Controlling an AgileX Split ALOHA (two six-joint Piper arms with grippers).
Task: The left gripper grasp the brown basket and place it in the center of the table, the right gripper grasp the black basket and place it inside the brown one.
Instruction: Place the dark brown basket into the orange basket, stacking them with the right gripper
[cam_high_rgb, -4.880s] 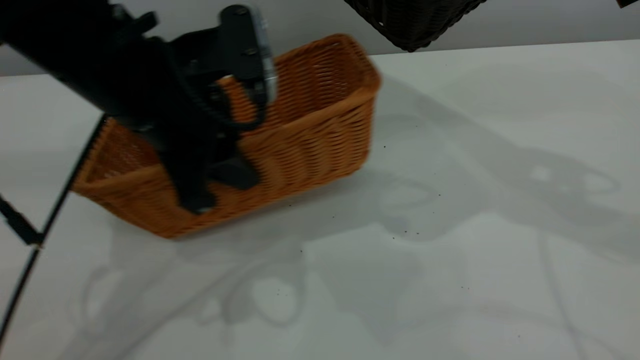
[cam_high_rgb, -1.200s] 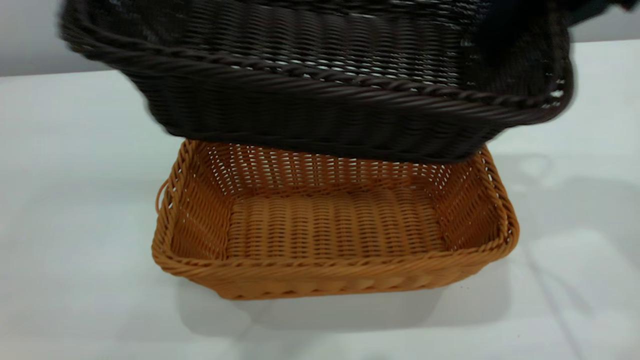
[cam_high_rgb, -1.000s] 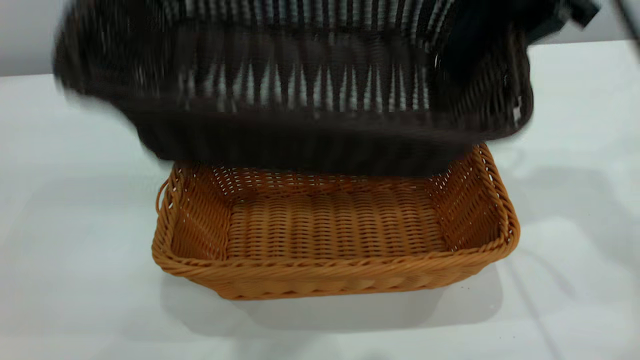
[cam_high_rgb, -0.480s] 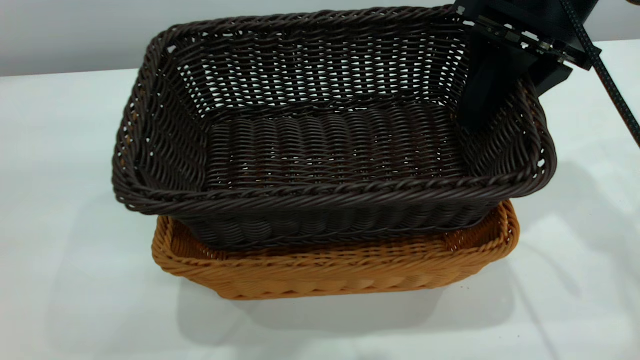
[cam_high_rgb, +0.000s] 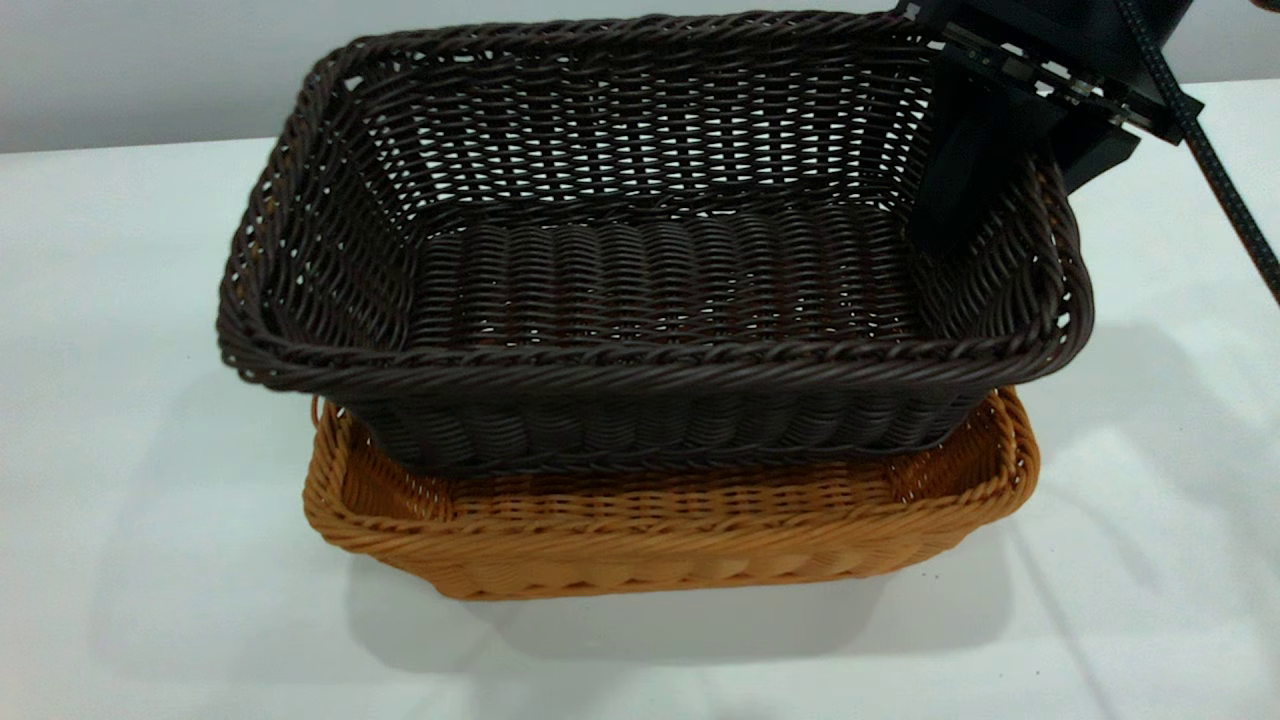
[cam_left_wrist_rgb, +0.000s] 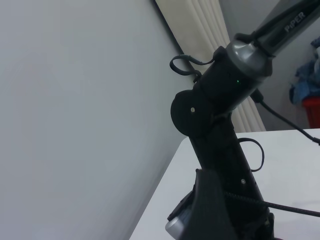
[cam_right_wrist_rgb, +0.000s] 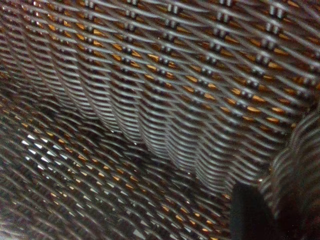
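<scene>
white table holds brown basket, black basket nested lengthwise, tilted.

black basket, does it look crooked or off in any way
Yes. The black basket is not seated in the brown basket: it rides high and overhangs at the left. The right gripper grips its right wall.

Stood against a plain pale grey wall, meeting the far edge of the flat white-grey table. Lit from above, with soft grey shadows across the tabletop. Showed a cream ribbed vertical panel and blue and red clutter beyond.
</scene>
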